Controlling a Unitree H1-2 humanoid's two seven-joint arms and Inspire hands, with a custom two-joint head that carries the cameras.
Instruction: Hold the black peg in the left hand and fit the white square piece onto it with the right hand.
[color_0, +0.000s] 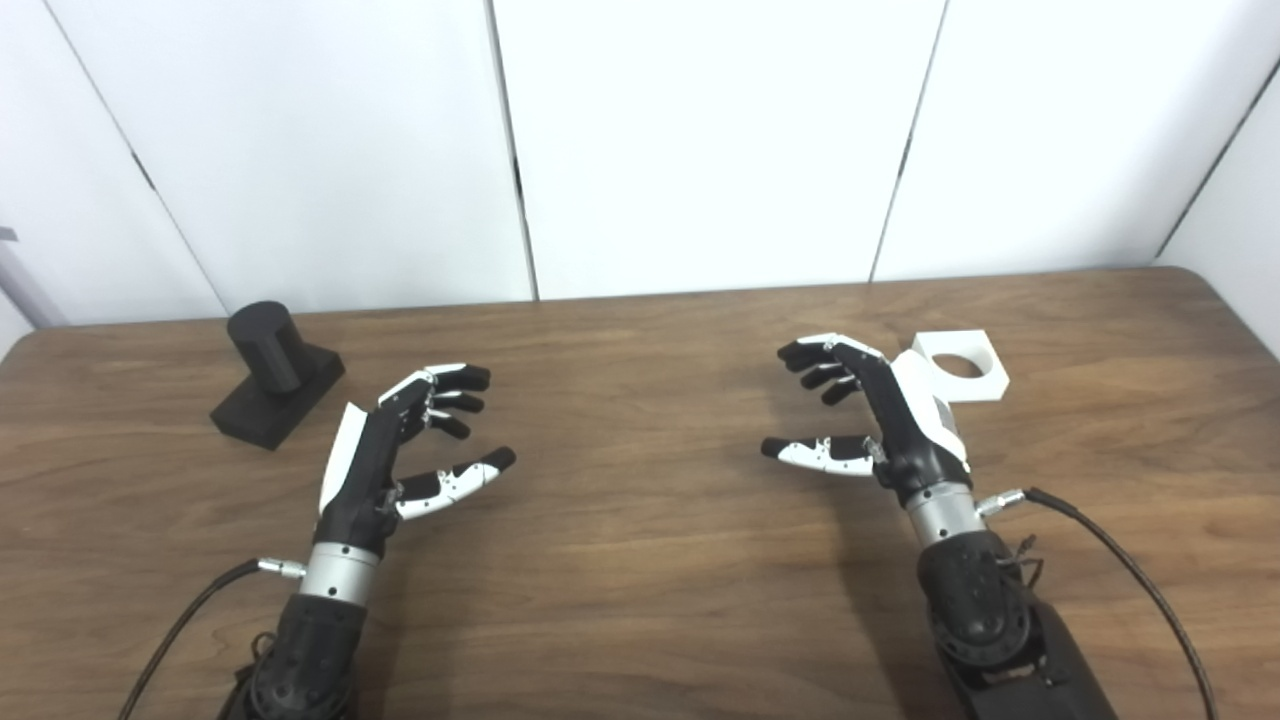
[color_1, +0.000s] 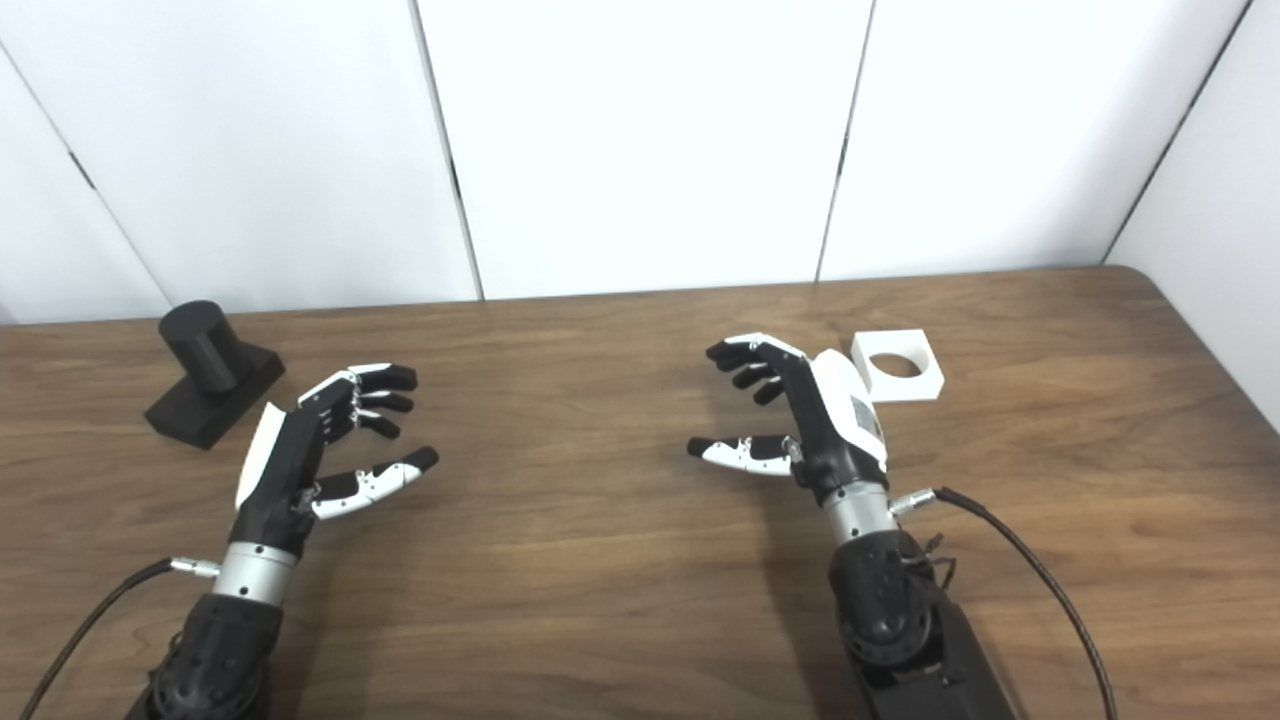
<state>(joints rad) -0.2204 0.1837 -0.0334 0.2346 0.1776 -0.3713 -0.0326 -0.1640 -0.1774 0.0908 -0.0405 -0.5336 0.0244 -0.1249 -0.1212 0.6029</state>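
The black peg (color_0: 272, 372), a short cylinder on a flat black base, stands on the wooden table (color_0: 640, 560) at the far left. My left hand (color_0: 395, 450) hovers open to its right and a little nearer, holding nothing. The white square piece (color_0: 962, 366) with a round hole lies flat at the right. My right hand (color_0: 870, 415) is open just to its left, palm facing inward, its back close beside the piece. Neither hand touches either part.
White wall panels (color_0: 700, 140) stand behind the table's far edge. The table's rounded right corner (color_0: 1215, 285) lies beyond the white piece. Black cables (color_0: 1130, 570) trail from both wrists toward the front edge.
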